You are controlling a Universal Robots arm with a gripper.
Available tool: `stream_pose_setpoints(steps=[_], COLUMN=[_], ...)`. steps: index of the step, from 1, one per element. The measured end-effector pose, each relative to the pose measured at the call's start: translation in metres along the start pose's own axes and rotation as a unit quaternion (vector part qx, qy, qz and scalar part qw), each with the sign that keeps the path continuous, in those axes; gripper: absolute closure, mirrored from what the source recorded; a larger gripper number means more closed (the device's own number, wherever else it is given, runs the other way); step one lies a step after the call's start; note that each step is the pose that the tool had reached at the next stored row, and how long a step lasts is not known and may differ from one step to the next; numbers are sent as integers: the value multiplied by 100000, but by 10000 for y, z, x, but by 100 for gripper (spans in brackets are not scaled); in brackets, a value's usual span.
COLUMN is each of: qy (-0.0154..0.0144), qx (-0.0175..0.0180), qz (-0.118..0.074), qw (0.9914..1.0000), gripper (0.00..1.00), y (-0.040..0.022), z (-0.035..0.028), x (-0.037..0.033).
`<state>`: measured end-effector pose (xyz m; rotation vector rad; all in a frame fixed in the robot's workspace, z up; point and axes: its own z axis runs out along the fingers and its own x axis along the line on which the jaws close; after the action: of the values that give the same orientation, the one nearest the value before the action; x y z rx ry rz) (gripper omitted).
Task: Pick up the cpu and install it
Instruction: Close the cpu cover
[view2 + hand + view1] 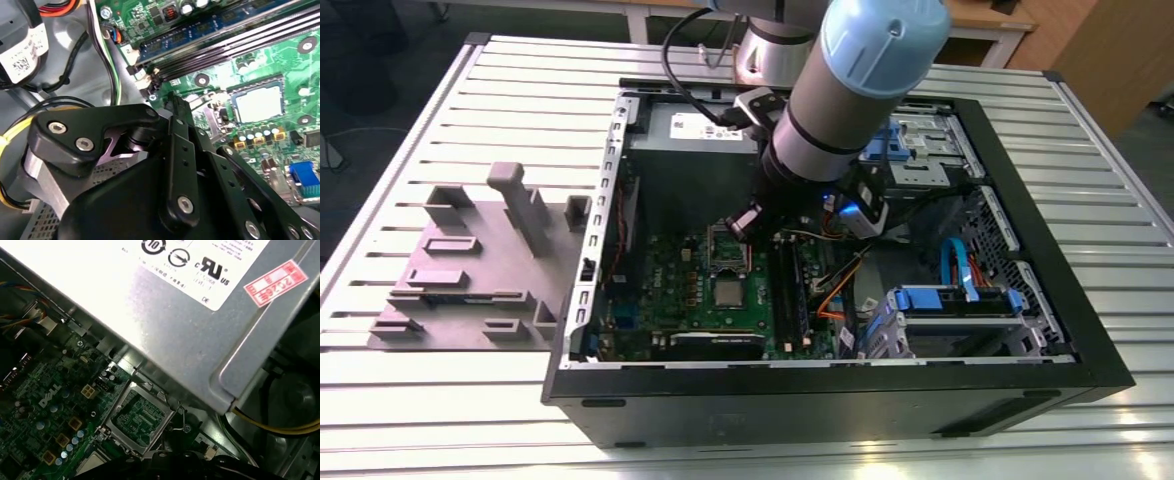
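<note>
The cpu (727, 291) is a small silvery square lying flat on the green motherboard (670, 300), inside a dark square surround. In the second wrist view the cpu (258, 103) lies past the black gripper linkage. In the first wrist view a corner of the cpu (92, 463) peeks out beside the shiny metal socket frame (137, 417). That socket frame (724, 245) stands just behind the cpu. My gripper (750, 222) hangs inside the open computer case, above the board and close to the frame, apart from the cpu. I see nothing held in it.
The grey power supply (165, 300) sits right behind the socket frame. Long black memory sticks (240, 40) run beside the cpu. Orange and blue cables (838, 290) and blue drive bays (961, 300) crowd the case's right. A grey fixture block (480, 265) stands on the slatted table at the left.
</note>
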<state>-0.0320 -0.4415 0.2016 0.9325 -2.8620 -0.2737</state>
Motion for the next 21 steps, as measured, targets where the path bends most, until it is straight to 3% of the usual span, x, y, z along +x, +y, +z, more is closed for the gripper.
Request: stream_pose_setpoints(steps=[21], qy=[-29], qx=[28], qz=[-7], qw=[100000], gripper=[90], y=[23], z=[29], x=[7])
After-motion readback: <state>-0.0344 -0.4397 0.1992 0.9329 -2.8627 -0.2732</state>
